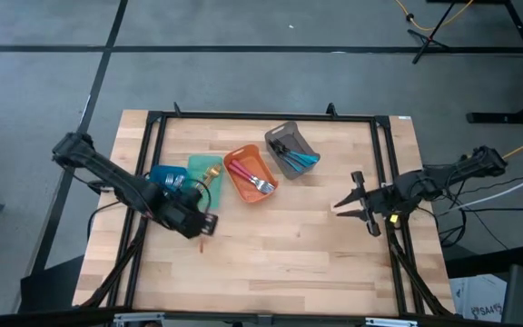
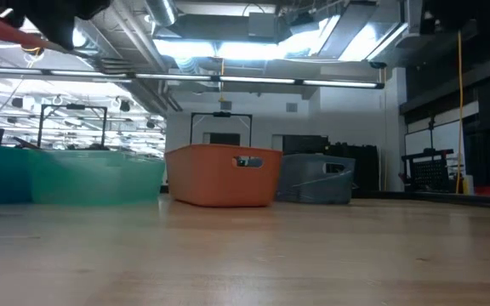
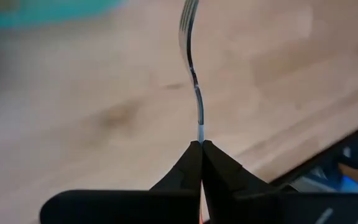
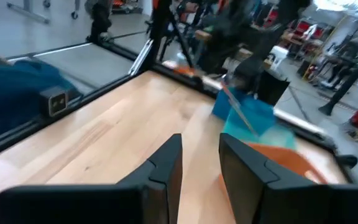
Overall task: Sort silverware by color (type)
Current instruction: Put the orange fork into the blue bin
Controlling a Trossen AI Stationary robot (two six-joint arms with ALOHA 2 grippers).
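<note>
We log: left tool (image 3: 201,149) pinching slim metal-headed fork (image 3: 191,68) above wooden counter (image 1: 280,245), beside teal plastic bin (image 1: 205,173) | right tool (image 1: 360,207) part spread, empty | four bins.

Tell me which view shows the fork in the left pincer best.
The left wrist view: the fork stands clamped at its handle between the shut fingers, prongs outward. The high view shows only a reddish sliver by that pincer; the low view, a red streak; the right wrist view, a blurred streak.

Overhead and table-level cameras share the orange bin (image 1: 243,173).
</note>
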